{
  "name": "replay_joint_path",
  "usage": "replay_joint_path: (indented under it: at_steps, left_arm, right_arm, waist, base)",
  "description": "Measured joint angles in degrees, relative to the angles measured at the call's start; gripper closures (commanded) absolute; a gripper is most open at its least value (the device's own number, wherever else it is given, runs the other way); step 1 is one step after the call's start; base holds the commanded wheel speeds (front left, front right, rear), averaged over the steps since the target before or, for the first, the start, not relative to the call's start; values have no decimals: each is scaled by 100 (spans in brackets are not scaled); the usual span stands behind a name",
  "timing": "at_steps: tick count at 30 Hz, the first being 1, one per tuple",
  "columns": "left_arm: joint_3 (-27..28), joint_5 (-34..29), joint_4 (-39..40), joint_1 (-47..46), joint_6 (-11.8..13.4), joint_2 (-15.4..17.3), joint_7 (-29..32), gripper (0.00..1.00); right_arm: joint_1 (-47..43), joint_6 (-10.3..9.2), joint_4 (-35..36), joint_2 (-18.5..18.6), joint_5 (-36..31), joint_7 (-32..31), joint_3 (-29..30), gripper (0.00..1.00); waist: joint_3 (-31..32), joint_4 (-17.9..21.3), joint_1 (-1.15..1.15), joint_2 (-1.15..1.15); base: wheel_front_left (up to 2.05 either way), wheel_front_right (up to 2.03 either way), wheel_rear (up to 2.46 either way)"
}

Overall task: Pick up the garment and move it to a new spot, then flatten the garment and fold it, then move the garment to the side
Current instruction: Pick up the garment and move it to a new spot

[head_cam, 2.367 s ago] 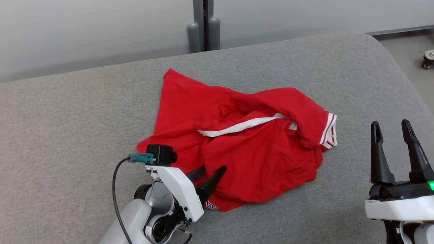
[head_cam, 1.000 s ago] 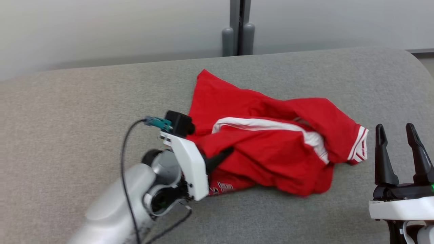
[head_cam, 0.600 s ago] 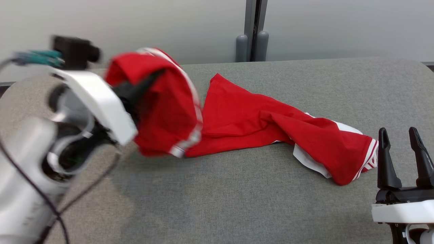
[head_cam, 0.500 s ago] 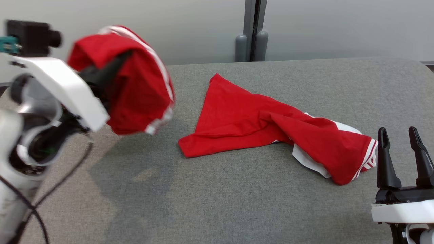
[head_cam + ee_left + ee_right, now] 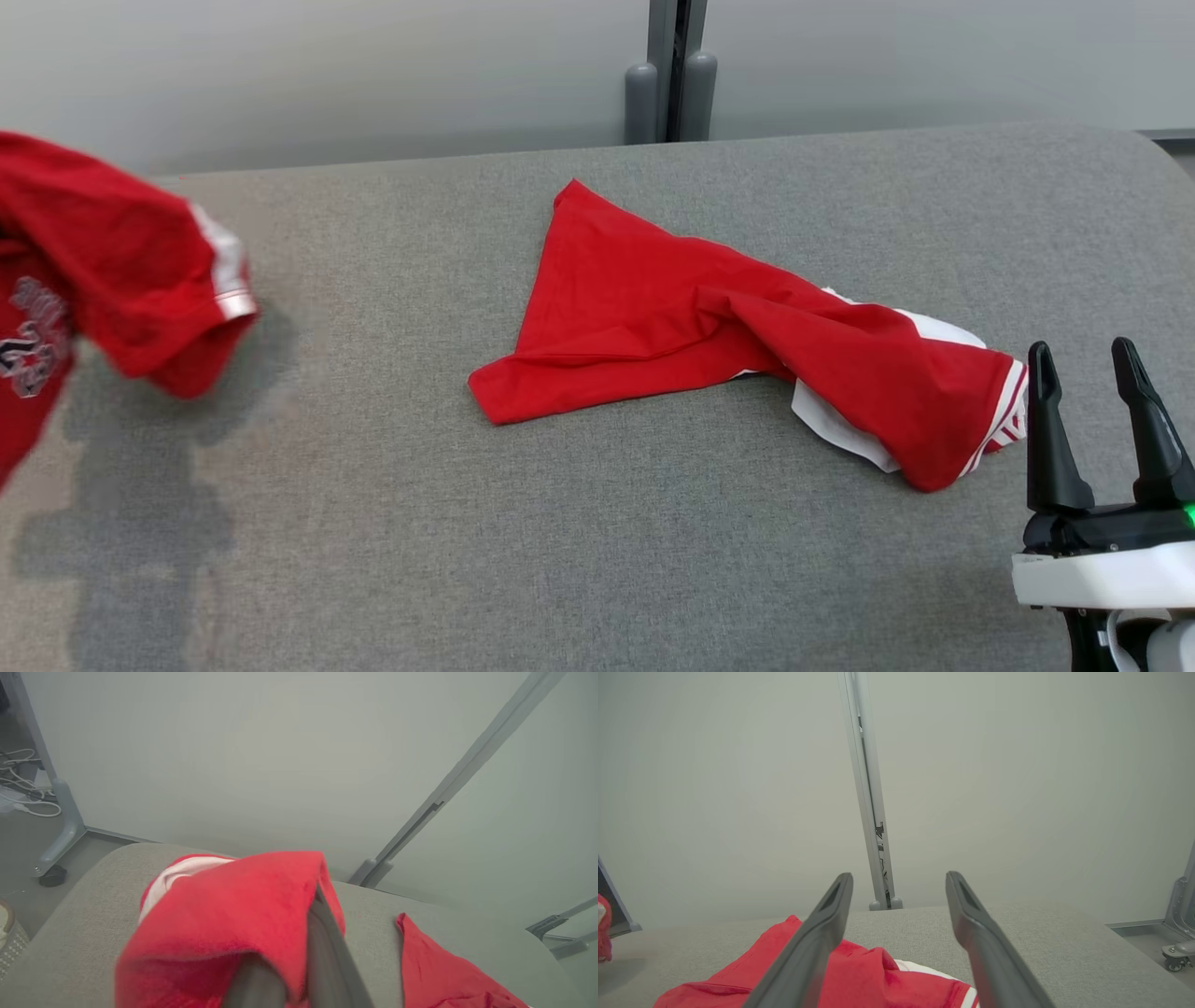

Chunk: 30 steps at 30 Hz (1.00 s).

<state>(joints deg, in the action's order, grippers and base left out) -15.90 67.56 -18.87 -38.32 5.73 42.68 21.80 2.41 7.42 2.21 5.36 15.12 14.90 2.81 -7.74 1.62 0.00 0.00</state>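
Grey padded bench (image 5: 597, 541) — a crumpled red-and-white garment (image 5: 635, 299) lies mid-surface.

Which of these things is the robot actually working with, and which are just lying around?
In use: lifted red garment, pinched in the shut left gripper; grey padded table.
Lying about: second red garment on the table; open right gripper, empty; floor cables; caster wheel.

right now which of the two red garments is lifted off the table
The lettered red garment at far left, hanging from the shut left tool. The other red garment lies crumpled on the grey table.
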Motion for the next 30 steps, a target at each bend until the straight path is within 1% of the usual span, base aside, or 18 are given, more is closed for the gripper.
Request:
replay_joint_path:
  at_steps: [1,5,8,12,21,25,28,30]
  left_arm:
    - [67,-1,-319,-19,-51,25,-71,100]
    - [111,5,-751,-152,-163,42,-125,100]
    - [88,-47,-1039,-277,-170,-35,-241,100]
    - [12,-102,-1462,-477,-250,-237,-379,100]
    - [-176,-133,-2599,-1120,-509,-886,-590,100]
    - [-248,-261,-3032,-1379,-620,-982,-755,100]
    - [-285,-298,-3397,-1496,-669,-1057,-839,100]
    - [-350,-410,-3654,-1516,-659,-1087,-954,100]
  right_arm:
    - [43,0,14,2,0,0,-7,0]
    - [52,0,25,-4,-2,0,1,0]
    - [54,0,21,-8,-1,0,-30,0]
    - [112,0,25,5,-1,0,-90,0]
    - [325,0,-38,101,-2,0,-182,0]
    - [414,0,-85,136,-2,0,-279,0]
    - [474,0,-100,144,-3,0,-326,0]
    - [526,0,-103,158,-3,0,-339,0]
  waist:
    - [-57,11,0,0]
    - [-138,-32,0,0]
    - [-181,-136,0,0]
    - [-237,-326,0,0]
    - [-371,-796,0,0]
    - [-445,-947,0,0]
    - [-524,-999,0,0]
    - [-582,-1018,0,0]
  base:
    - [0,0,0]
    - [0,0,0]
    - [0,0,0]
    - [0,0,0]
    - [0,0,0]
    - [0,0,0]
    - [0,0,0]
    - [0,0,0]
